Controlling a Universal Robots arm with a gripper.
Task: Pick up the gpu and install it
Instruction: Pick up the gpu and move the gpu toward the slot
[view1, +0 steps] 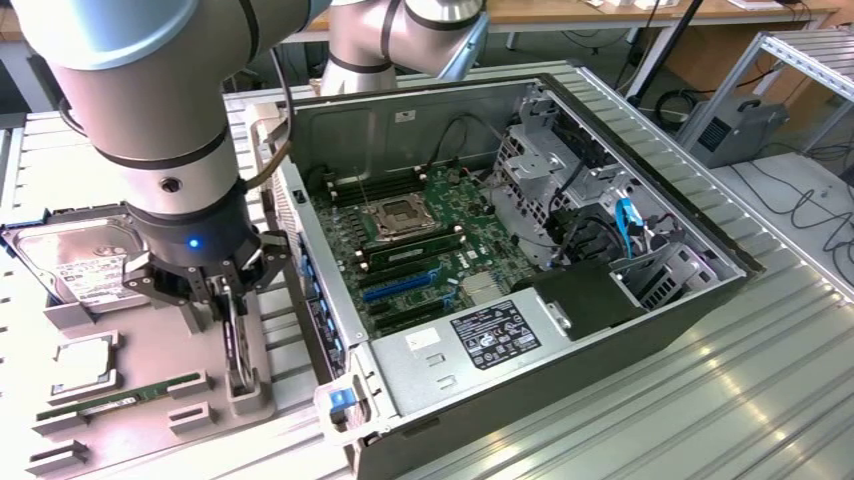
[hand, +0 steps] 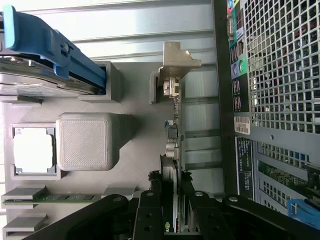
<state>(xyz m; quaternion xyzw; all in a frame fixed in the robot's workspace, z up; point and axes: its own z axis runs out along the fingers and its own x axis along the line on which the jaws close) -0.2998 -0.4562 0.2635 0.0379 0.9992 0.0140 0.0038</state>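
The gpu (view1: 238, 345) stands on edge in a grey holder on the parts tray (view1: 147, 430), just outside the open computer case (view1: 534, 250). It is a thin dark card (hand: 174, 127) with its silver bracket (hand: 176, 62) at the far end. My gripper (view1: 222, 300) comes down from above onto about the middle of the card's length. Its black fingers (hand: 150, 207) press on both faces of the card, so the gripper (hand: 171, 202) is shut on it. The card still sits in its holder. Blue expansion slots (view1: 400, 287) lie on the motherboard inside the case.
On the tray lie a silver hard drive (view1: 78, 262) with a blue clip (hand: 55, 47), a CPU (view1: 83, 366) and a green RAM stick (view1: 118, 402). A grey block (hand: 85, 142) stands beside the card. The case's rear wall (hand: 272, 75) is close on the other side.
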